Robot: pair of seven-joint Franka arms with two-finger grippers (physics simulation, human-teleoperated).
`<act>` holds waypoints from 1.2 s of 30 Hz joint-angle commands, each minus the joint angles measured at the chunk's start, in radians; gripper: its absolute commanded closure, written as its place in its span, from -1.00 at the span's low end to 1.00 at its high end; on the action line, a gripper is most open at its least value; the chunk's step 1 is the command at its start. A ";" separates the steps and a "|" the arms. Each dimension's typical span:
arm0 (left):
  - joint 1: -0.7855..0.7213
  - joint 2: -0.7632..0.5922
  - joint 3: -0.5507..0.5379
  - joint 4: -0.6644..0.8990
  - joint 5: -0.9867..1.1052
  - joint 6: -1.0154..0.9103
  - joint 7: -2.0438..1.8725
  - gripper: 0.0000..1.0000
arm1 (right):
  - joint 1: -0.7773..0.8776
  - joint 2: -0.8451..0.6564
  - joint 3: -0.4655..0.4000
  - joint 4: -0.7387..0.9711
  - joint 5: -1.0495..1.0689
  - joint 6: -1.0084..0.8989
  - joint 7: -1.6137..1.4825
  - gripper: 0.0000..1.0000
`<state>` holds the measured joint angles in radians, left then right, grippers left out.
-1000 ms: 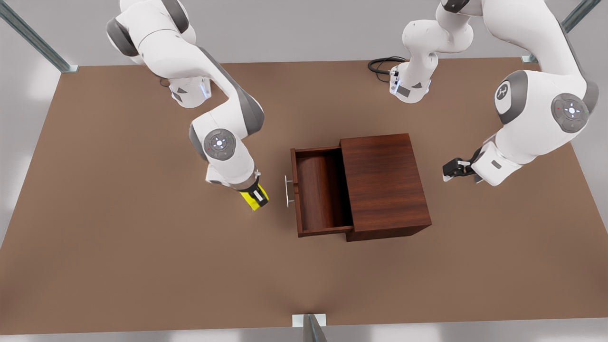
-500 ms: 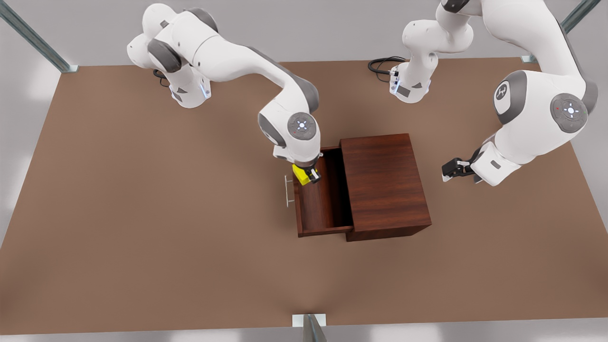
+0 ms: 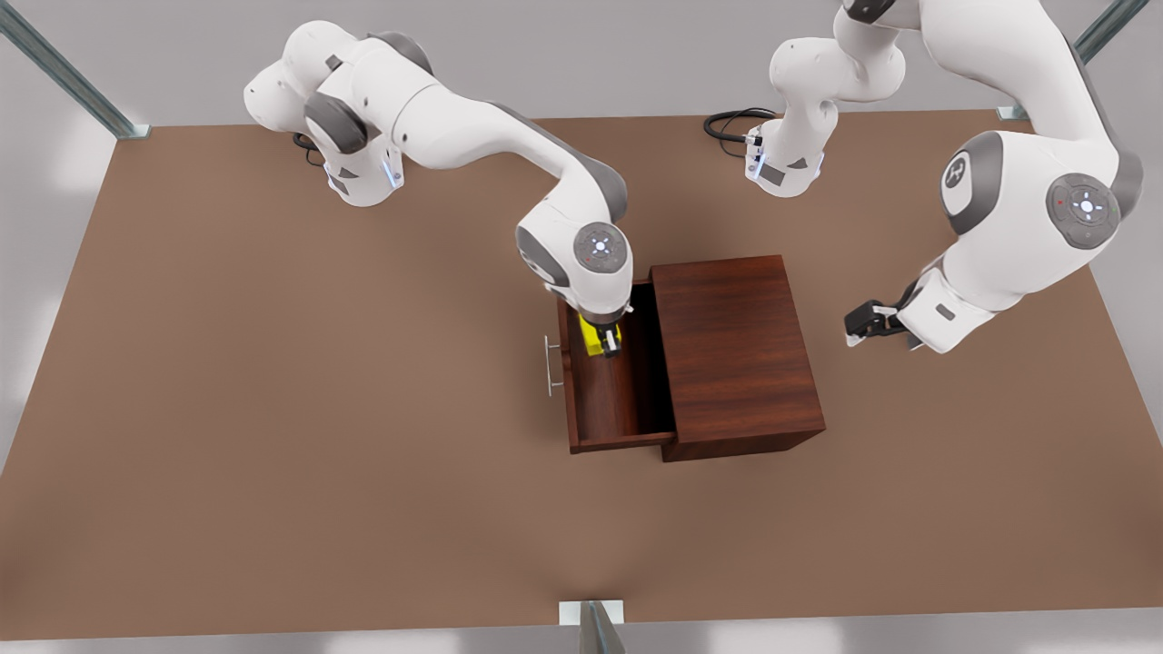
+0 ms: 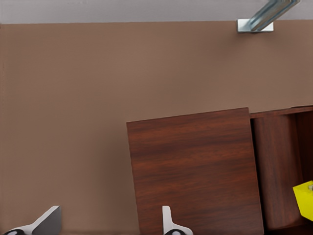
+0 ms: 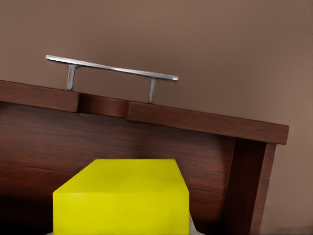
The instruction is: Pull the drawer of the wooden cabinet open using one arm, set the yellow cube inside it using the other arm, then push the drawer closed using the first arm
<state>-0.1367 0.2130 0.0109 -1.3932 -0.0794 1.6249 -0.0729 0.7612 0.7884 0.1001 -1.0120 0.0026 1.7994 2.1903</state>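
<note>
Right pincer (image 3: 607, 342) clamps yellow cube (image 3: 595, 338) inside drawer (image 3: 618, 400).

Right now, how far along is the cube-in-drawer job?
Done: the drawer is pulled out of the cabinet. In hand: the right gripper holds the cube over the drawer's interior, near its handle end; not yet released. The left gripper waits open beside the cabinet's far side. Left: drop the cube, retract, push the drawer shut.

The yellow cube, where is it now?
The cube is held by the right gripper inside the open drawer, at its far end in the front view, near the handle.
</note>
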 commanded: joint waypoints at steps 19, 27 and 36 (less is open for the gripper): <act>-0.222 0.037 -0.006 0.183 0.015 -0.080 -0.534 -1.00 | -0.823 -0.472 0.012 -0.552 -0.115 0.020 -1.810 -1.00; -0.592 0.322 0.001 0.465 0.130 0.162 -1.432 -1.00 | -0.856 -0.601 0.003 -0.593 -0.065 -0.141 -2.074 -1.00; -0.791 0.626 0.006 0.559 0.380 0.489 -1.662 -1.00 | -0.875 -0.566 0.007 -0.528 -0.072 -0.209 -2.071 -1.00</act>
<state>-0.9238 0.8214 0.0165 -0.8384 0.2267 1.9696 -0.9976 -0.1123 0.2235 0.1071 -1.5413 -0.0698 1.6199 0.7686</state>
